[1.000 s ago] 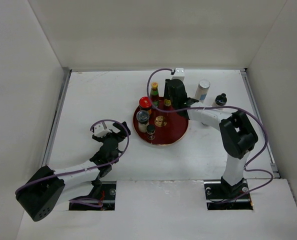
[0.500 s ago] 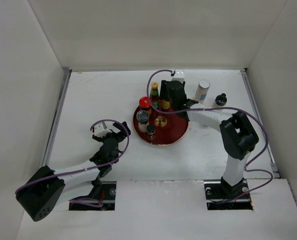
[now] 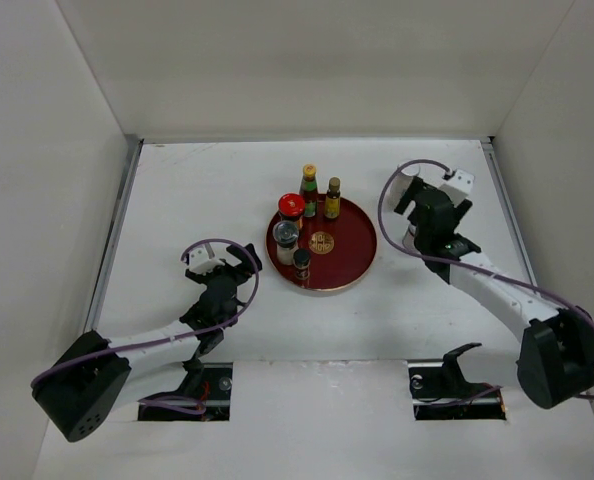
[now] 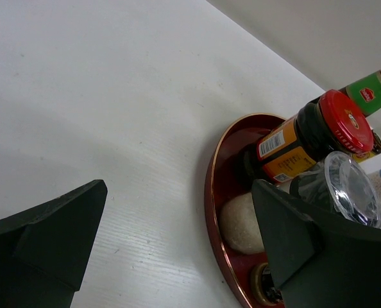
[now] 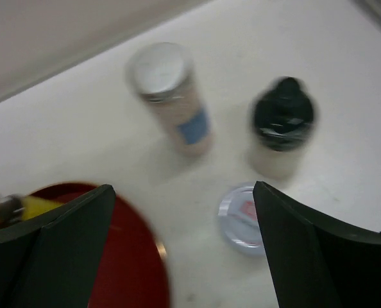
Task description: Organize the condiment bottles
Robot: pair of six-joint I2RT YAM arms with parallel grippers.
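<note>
Cream cylinder (image 5: pixel 170 99) stands ahead of the right gripper (image 5: pixel 183 191).

A round dark-red tray (image 3: pixel 354 252) lay flat on the white table (image 3: pixel 207 190), slightly right of centre and towards the rear. A gold emblem (image 3: pixel 321 242) marked the middle of the tray floor. The tray had a low raised rim with a thin gold edge, visible in the left wrist view (image 4: pixel 211 186). Plain white walls (image 3: pixel 307 60) enclosed the table at the back and both sides. A grey metal strip (image 3: pixel 117 230) ran along the left table edge.
</note>
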